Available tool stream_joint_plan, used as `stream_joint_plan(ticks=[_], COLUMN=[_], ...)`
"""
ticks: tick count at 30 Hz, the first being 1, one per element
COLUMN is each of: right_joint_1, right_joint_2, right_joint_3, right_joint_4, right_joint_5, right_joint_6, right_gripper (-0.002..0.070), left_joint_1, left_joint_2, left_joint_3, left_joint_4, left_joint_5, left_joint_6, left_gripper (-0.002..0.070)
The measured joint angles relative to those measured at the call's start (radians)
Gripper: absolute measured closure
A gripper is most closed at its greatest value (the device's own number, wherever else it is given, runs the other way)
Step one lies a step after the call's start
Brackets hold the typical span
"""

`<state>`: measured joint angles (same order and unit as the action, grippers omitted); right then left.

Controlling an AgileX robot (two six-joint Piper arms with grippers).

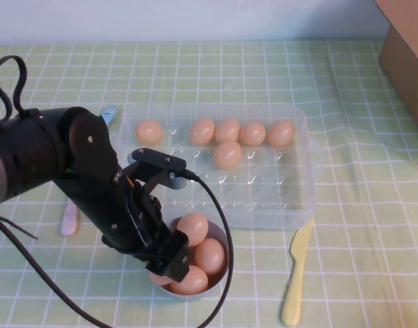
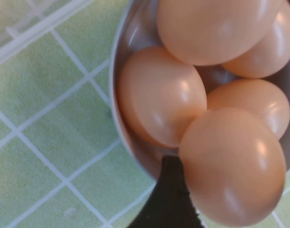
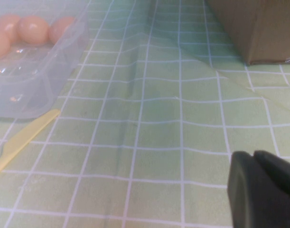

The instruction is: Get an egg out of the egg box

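**Six eggs left in the box, left arm down at the bowl**

Six eggs sit in the egg box (image 1: 291, 198): five in the far row, one just in front of them. The left gripper (image 1: 169, 258) hangs low over the grey bowl (image 1: 222, 277), at its near-left rim, where several more eggs are piled. One egg (image 2: 232, 166) lies right against the gripper's dark finger (image 2: 168, 199); whether the grip is clenched or let go, I cannot tell. The right gripper (image 3: 263, 187) hovers over bare checked cloth (image 3: 159, 118), off to the box's right, its two fingers pressed together. A yellow knife (image 1: 296, 273) lies beside the bowl.
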<state>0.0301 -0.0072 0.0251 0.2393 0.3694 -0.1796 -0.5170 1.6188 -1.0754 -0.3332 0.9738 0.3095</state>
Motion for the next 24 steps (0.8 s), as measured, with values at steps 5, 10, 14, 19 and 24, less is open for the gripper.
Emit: stream_joint_plan(ticks=[5,10,14,19,24], right_joint_1=[0.0,0.0,0.0,0.0,0.0], right_joint_2=[0.0,0.0,0.0,0.0,0.0], right_joint_3=[0.0,0.0,0.0,0.0,0.0], right_joint_4=[0.0,0.0,0.0,0.0,0.0], right_joint_5=[0.0,0.0,0.0,0.0,0.0], right_joint_6=[0.0,0.0,0.0,0.0,0.0], right_gripper=[0.0694,0.0694,0.0694,0.0694,0.0694], left_joint_1=[0.0,0.0,0.0,0.0,0.0], left_joint_2=[-0.024,-0.155,-0.289,-0.471,-0.624], left_joint_3=[0.0,0.0,0.03,0.155,0.281], left_joint_4=[0.014,0.07,0.125,0.118,0.072], left_joint_5=[-0.006,-0.054,-0.154,-0.271,-0.36], left_joint_6=[0.0,-0.002,-0.002,-0.002,0.005], left_gripper=[0.016,0.0169,0.0304,0.0592,0.0662])
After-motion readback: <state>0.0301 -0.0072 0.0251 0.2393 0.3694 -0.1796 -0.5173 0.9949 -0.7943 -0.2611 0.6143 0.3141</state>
